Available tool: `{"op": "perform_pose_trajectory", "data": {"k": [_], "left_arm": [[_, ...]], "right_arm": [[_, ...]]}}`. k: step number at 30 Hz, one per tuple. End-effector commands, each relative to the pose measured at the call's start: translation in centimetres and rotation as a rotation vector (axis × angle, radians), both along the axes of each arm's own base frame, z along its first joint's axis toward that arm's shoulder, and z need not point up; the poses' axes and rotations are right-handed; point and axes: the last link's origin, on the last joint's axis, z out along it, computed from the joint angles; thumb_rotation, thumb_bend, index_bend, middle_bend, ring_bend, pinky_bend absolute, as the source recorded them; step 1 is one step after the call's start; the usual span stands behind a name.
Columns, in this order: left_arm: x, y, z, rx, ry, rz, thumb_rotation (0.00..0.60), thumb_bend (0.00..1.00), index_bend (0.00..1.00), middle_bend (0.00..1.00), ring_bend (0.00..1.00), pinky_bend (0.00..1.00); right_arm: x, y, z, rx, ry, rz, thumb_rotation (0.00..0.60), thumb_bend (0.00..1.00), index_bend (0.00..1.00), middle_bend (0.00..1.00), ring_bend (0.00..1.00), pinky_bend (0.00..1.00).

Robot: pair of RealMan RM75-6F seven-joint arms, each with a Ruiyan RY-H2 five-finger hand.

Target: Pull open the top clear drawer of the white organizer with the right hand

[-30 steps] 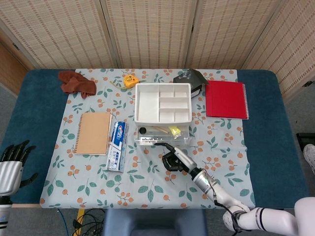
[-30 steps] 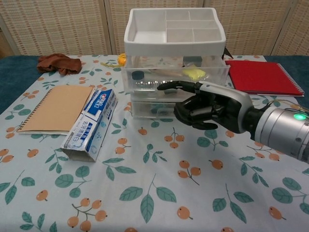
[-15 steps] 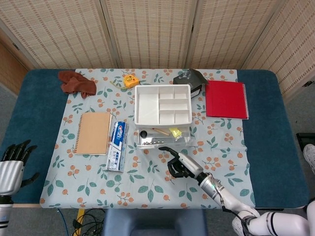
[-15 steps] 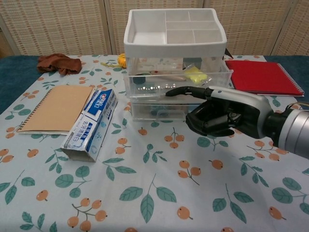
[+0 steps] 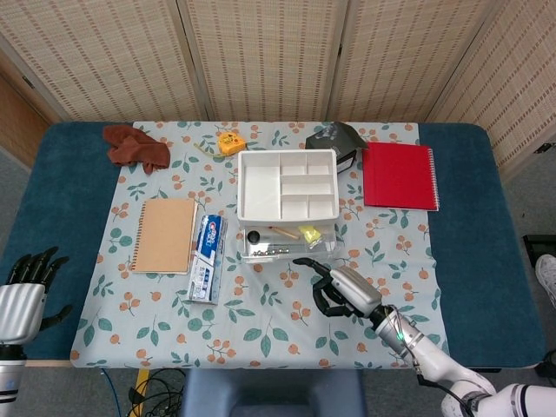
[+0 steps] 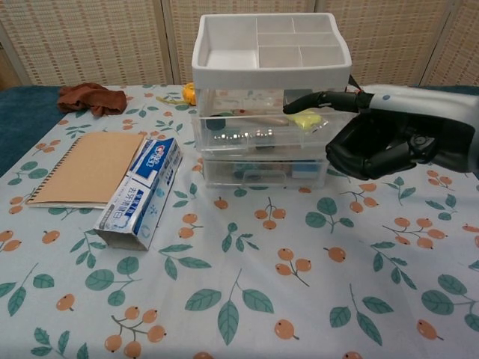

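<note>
The white organizer point(image 5: 287, 184) point(image 6: 271, 45) stands mid-table with its divided tray on top. Its top clear drawer point(image 5: 287, 244) point(image 6: 271, 121) sticks out a little past the front, with a yellow item, a black round piece and a thin stick inside. My right hand point(image 5: 344, 291) point(image 6: 391, 139) hovers in front and to the right of the drawer, apart from it. One finger point(image 6: 329, 98) points left toward the drawer, the others are curled in, and it holds nothing. My left hand point(image 5: 24, 294) is at the table's near left corner, fingers spread, empty.
A toothpaste box point(image 5: 207, 258) point(image 6: 140, 192) and a tan notebook point(image 5: 165, 234) point(image 6: 90, 166) lie left of the organizer. A red notebook point(image 5: 400, 175) lies to its right, a dark object point(image 5: 334, 139) behind it. A brown cloth point(image 5: 135, 146) and a yellow tape measure point(image 5: 230, 142) sit at the back left.
The top drawer slid out toward me with the right finger on its front. The right hand has since drawn back to the right, off the drawer. The left hand barely moved.
</note>
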Motion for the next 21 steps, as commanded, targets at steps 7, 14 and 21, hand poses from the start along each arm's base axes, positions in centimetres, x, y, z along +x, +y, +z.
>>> {"op": "perform_pose_trajectory", "data": {"k": [7, 14, 21], "left_arm": [[0.1, 0.1, -0.1, -0.002, 0.003, -0.002, 0.600, 0.15, 0.20, 0.12, 0.13, 0.11], [0.0, 0.1, 0.0, -0.002, 0.005, 0.003, 0.600, 0.15, 0.20, 0.12, 0.13, 0.11], [0.1, 0.1, 0.0, -0.003, 0.006, 0.005, 0.600, 0.15, 0.20, 0.12, 0.13, 0.11]], "right_arm": [[-1.1, -1.7, 1.1, -0.037, 0.097, -0.051, 0.600, 0.67, 0.09, 0.79, 0.88, 0.99], [-1.5, -2.7, 0.8, -0.042, 0.132, -0.066, 0.600, 0.67, 0.09, 0.79, 0.88, 0.99], [-1.6, -3.3, 0.5, -0.041, 0.152, -0.073, 0.600, 0.67, 0.15, 0.79, 0.88, 0.99]]}}
